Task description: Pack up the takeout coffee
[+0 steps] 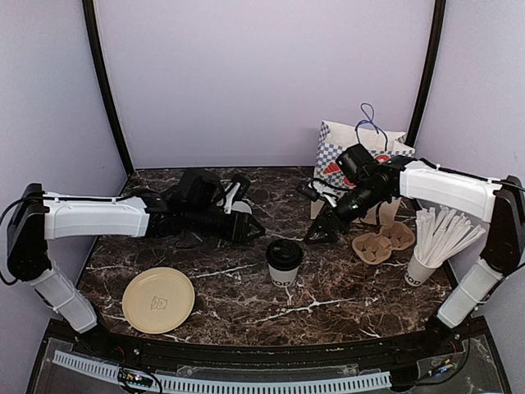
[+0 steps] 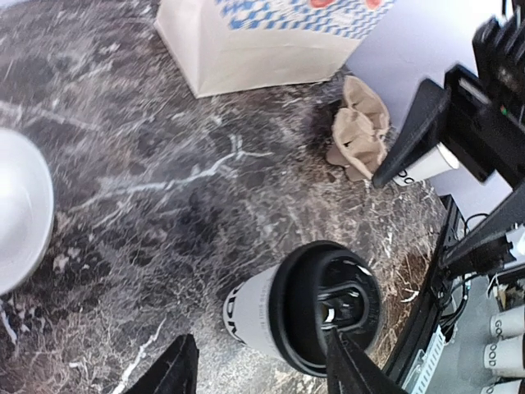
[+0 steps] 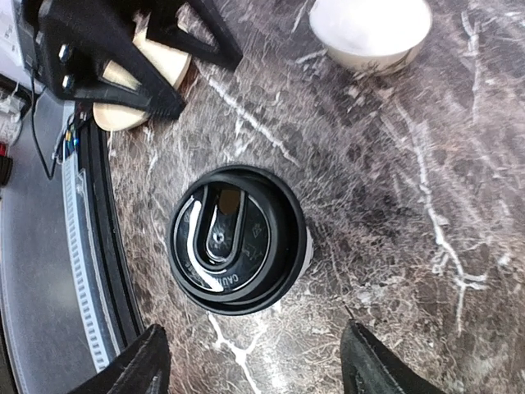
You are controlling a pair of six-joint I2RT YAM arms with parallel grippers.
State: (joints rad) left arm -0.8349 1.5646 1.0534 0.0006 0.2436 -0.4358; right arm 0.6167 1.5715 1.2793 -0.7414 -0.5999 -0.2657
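One takeout coffee cup [image 1: 284, 263], white with a black lid, stands upright mid-table. It shows in the left wrist view [image 2: 312, 316] and the right wrist view [image 3: 236, 240]. My left gripper [image 1: 248, 231] is open and empty, just left of the cup and a little behind it; in the left wrist view [image 2: 264, 373] the cup lies ahead of the jaws, nearer the right one. My right gripper [image 1: 321, 233] is open and empty, just right of the cup; in the right wrist view [image 3: 253, 365] the cup sits ahead of the jaws, untouched.
A checked paper bag [image 1: 359, 160] stands at the back right. A cardboard cup carrier [image 1: 382, 242] lies in front of it. A cup of white sticks [image 1: 426, 258] stands at the far right. A tan plate [image 1: 158, 300] lies front left. A white bowl [image 3: 369, 29] sits by the left arm.
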